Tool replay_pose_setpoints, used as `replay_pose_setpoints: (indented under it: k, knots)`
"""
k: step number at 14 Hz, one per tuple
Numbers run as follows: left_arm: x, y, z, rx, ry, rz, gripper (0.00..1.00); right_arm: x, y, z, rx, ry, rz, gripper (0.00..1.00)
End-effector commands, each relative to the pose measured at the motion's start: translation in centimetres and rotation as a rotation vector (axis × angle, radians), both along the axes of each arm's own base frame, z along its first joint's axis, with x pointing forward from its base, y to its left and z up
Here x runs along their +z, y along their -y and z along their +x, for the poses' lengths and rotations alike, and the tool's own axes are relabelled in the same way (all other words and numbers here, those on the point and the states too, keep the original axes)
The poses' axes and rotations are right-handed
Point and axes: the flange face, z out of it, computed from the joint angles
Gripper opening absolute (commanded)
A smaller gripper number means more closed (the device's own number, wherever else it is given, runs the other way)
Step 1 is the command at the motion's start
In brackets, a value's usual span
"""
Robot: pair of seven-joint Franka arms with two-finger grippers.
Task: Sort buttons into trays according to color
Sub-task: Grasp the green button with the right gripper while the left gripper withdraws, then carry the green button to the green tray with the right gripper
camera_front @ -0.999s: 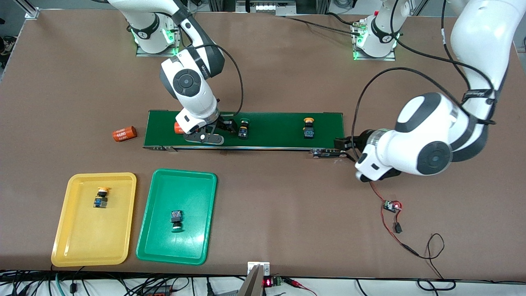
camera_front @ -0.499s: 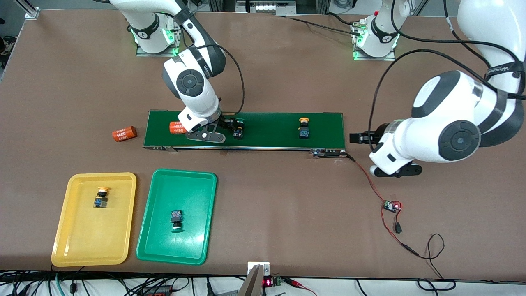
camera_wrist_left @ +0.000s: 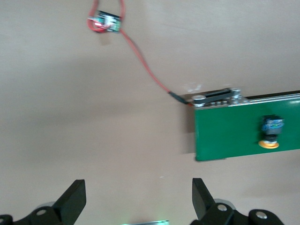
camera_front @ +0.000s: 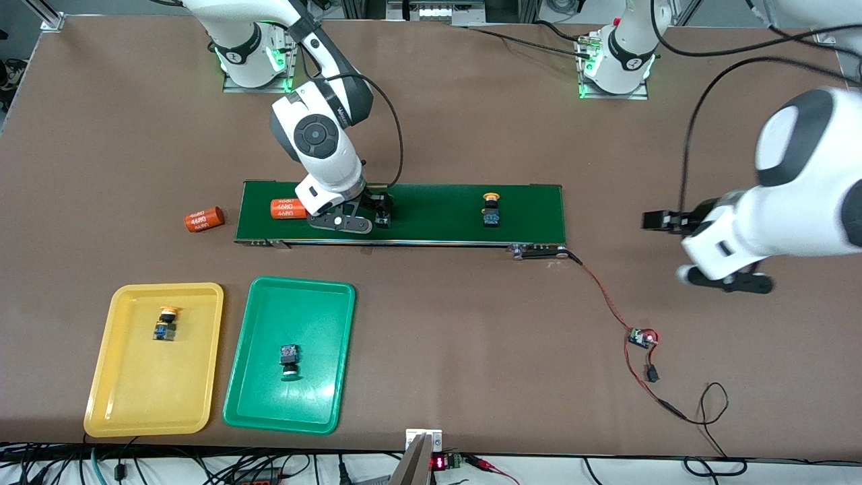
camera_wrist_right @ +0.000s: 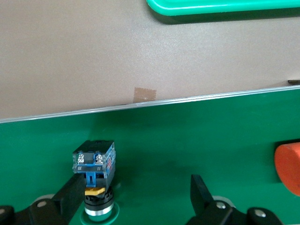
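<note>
On the dark-green belt [camera_front: 438, 215], a green-capped button [camera_wrist_right: 95, 180] lies between the fingers of my open right gripper [camera_wrist_right: 136, 187], close against one finger. In the front view that gripper [camera_front: 382, 210] sits low on the belt. A yellow-capped button [camera_front: 491, 209] lies farther along the belt toward the left arm's end, also visible in the left wrist view [camera_wrist_left: 271, 133]. The yellow tray [camera_front: 145, 391] holds a yellow-capped button [camera_front: 165, 323]. The green tray [camera_front: 313, 316] holds a green-capped button [camera_front: 289, 360]. My left gripper [camera_front: 652, 220] is open over bare table off the belt's end.
One orange cylinder [camera_front: 286, 208] lies on the belt beside the right gripper, another [camera_front: 203, 219] on the table off the belt's end. A small circuit board [camera_front: 641, 337] with red wire [camera_wrist_left: 145, 70] runs to the belt's motor bracket [camera_front: 539, 251].
The belt's load has shifted toward the right arm's end, bringing the green-capped button between the right gripper's fingers. The left arm has swung away from the belt's end toward the table's edge.
</note>
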Motion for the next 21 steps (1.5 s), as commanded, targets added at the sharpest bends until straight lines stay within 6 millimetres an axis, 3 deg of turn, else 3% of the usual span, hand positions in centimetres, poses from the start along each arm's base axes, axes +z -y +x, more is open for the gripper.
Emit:
replay_pose_setpoints:
  k: [1, 4, 6, 8, 9, 11, 13, 14, 15, 19, 21]
  knots:
    - [3.7, -2.9, -3.1, 0.008, 0.074, 0.018, 1.00, -0.1, -0.5, -0.5, -0.010, 0.010, 0.004, 1.00]
    - [7.2, -5.6, -6.3, 0.075, 0.165, 0.004, 1.00, -0.1, -0.5, -0.5, -0.010, 0.011, 0.005, 1.00]
    - [8.4, -7.9, -8.1, 0.112, 0.247, -0.001, 1.00, -0.5, -0.5, -0.5, -0.010, 0.009, 0.005, 1.00]
    - [8.9, -8.6, -8.5, 0.117, 0.268, -0.002, 1.00, -1.7, -0.6, -0.5, -0.006, 0.004, 0.004, 1.00]
    - [10.3, -8.7, -9.4, 0.119, 0.290, -0.006, 1.00, -2.1, -0.7, -0.5, -0.004, 0.006, 0.005, 1.00]
    - [11.3, -8.6, -10.7, 0.115, 0.299, -0.015, 1.00, -2.4, -0.8, -0.5, 0.000, 0.007, 0.006, 0.99]
    - [11.5, -8.2, -10.9, 0.094, 0.298, -0.017, 1.00, -2.4, -0.7, -0.5, -0.006, 0.006, 0.007, 0.67]
    - [11.4, -8.2, -11.0, 0.081, 0.286, -0.016, 1.00, -2.4, -0.8, -0.5, -0.009, 0.005, 0.006, 0.44]
    - [11.3, -8.3, -11.1, 0.081, 0.278, -0.016, 1.00, -2.3, -0.7, -0.5, -0.011, 0.003, 0.006, 0.28]
    - [11.3, -8.8, -11.2, 0.049, 0.271, -0.016, 1.00, -1.9, -0.9, -0.5, -0.056, 0.004, 0.005, 0.04]
    - [11.2, -8.5, -11.2, 0.041, 0.267, -0.012, 1.00, -1.1, -0.9, -0.3, -0.054, 0.017, 0.014, 0.00]
